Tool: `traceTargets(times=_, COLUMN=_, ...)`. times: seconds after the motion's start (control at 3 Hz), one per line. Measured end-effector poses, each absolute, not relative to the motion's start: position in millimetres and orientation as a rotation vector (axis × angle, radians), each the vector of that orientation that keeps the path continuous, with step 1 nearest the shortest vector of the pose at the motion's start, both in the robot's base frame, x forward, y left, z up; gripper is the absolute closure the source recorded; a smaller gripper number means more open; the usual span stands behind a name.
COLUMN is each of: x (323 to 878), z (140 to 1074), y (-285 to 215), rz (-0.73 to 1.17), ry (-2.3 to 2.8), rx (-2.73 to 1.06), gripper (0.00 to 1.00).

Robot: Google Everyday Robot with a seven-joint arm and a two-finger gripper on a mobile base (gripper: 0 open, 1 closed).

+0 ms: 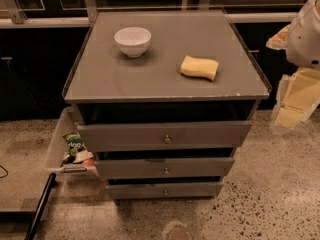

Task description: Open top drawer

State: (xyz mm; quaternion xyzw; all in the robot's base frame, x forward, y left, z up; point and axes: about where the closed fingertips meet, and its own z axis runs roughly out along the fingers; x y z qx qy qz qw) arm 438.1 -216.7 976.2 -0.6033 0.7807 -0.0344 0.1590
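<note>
Position of the top drawer [165, 134] was recorded first: it sat directly under the desk [165, 81] slab, the widest and tallest of three grey fronts. Its long axis ran from 9 o'clock to 3 o'clock across the camera view. A small round knob [167, 139] sat at its centre. A dark band showed between the front's upper edge and the slab. That suggested the drawer stood slightly proud of the carcass, though the high viewing angle might account for it. The task was judged not complete.

The gripper [295, 101] hung at the 3 o'clock edge of the view, a pale cream shape beside the desk's right-hand corner and well apart from the knob. From the gripper the knob lay at roughly 9 o'clock, a little low (towards 8). Any approach would therefore have to sweep round the desk corner to meet the front squarely. Only the right arm was in view.

The jaws were fully open. Nothing was seen held, and nothing was touched.

Also noted on the desk were a white bowl [132, 40] at 11 o'clock and a yellow sponge [199, 67] at 2 o'clock. Neither lay in the pulling path.
</note>
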Motion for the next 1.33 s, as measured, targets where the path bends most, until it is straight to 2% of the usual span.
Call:
traceTargets(times=0.67, x=437, z=965, y=-218, rz=-0.081, ry=2.247, rx=-1.712, gripper=0.0)
traceTargets(times=1.33, x=428, z=900, y=-225, rz=0.017, ry=2.289, rx=-1.731, gripper=0.0)
